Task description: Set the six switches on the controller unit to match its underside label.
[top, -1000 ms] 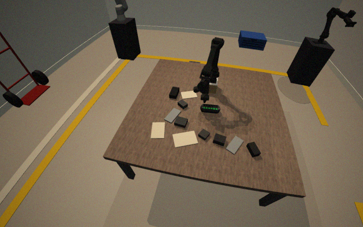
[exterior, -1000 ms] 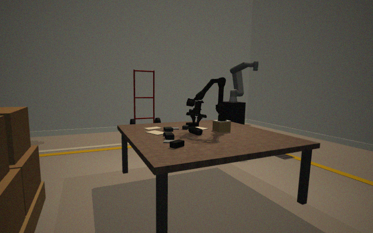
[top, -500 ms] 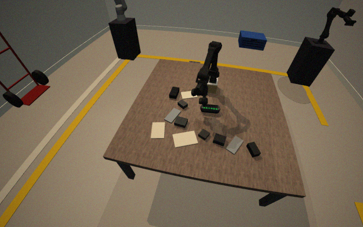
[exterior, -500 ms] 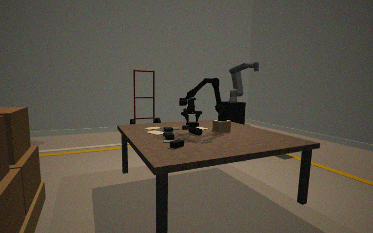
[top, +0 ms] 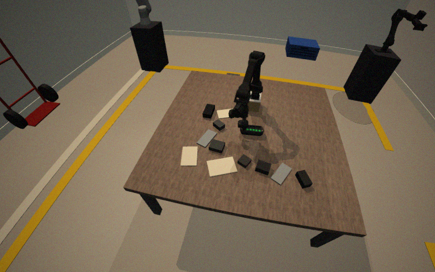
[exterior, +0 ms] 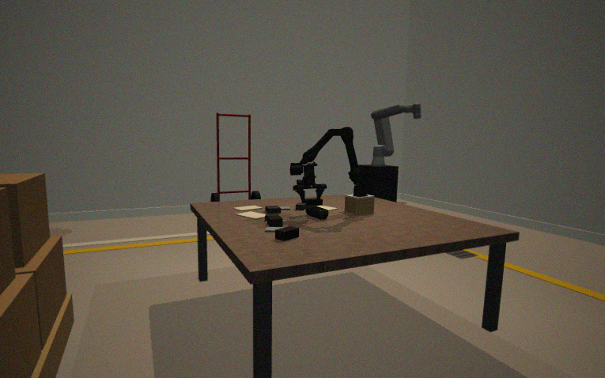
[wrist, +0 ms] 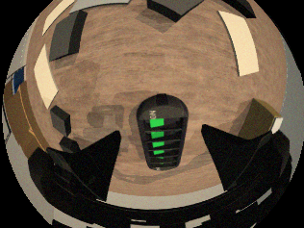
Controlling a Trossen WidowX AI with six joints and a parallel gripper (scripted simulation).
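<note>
The dark grey controller unit (top: 252, 130) (exterior: 316, 212) (wrist: 163, 102) sits on the bench (top: 317, 135) (exterior: 403, 234) with its switch side up. A row of green patches shows along its top. In the wrist view the larger green patches lie toward the left side of their switches; those at the lower end are small and hard to read. The underside label is hidden. My gripper (wrist: 161, 132) (exterior: 311, 199) is open wide and empty. In the wrist view its fingers stand to the left and right of the unit, not touching it as far as I can tell.
Dark modules (top: 216, 146) (top: 262, 167) (top: 303, 178), grey plates (top: 207, 137) (top: 281, 173) and cream sheets (top: 189, 156) (top: 222, 166) lie left of and in front of the unit in the top view. The arm's base block (top: 255, 105) (exterior: 359, 205) stands behind it.
</note>
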